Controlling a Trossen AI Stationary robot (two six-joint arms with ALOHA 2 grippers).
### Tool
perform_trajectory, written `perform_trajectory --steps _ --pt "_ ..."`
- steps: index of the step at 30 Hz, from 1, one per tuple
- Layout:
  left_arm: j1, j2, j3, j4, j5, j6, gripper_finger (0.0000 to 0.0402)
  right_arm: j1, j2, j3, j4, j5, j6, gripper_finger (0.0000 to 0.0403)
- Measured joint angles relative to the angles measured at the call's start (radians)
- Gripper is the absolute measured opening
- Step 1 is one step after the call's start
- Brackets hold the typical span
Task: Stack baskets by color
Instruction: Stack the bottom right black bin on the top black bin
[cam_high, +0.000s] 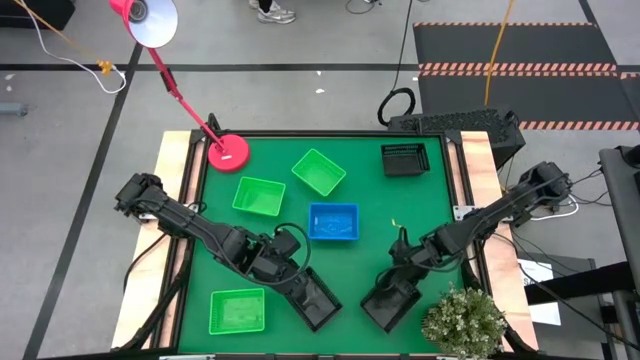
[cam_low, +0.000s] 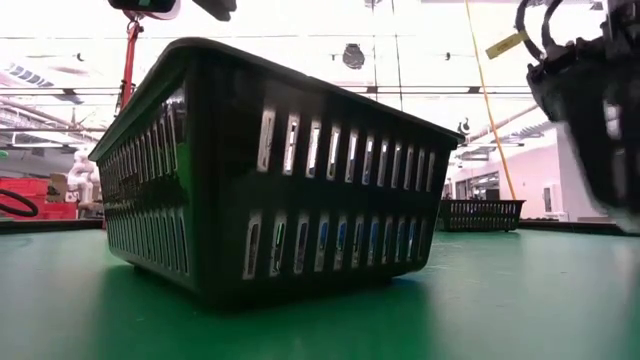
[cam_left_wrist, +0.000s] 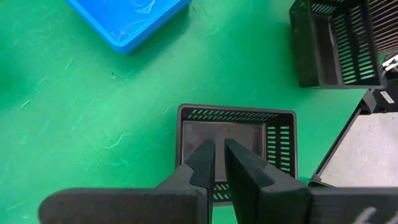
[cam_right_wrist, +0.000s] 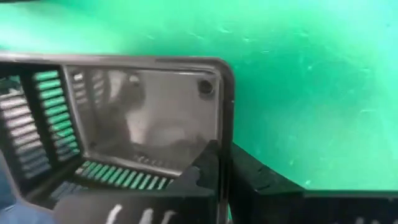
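The right end effector is closed on the wall of a black basket, left end effector empty above another black basket, probably so that one can be stacked into the other on the worktop.

On the surface seven baskets lie apart. At the near edge one basket sits left, with the basket below the left pincer beside it and the right pincer's basket further right. A basket lies in the middle, two more behind it to the left. The last basket stands at the far right corner, the lamp base at the far left, a plant at the near right corner.
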Motion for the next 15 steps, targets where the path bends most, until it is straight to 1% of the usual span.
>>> perform_trajectory --steps 9,13,15 --pt "0.000 -0.017 -0.001 -0.017 -0.003 -0.001 0.0035 -0.046 -0.160 0.000 -0.004 -0.001 0.097 0.0003" --pt "-0.004 -0.034 -0.001 -0.039 -0.026 -0.004 0.0035 -0.083 -0.232 0.000 -0.012 -0.006 0.145 0.0003" --pt "-0.004 -0.040 0.000 -0.048 -0.038 -0.004 0.0035 -0.106 -0.269 0.000 -0.027 -0.027 0.177 0.0003"
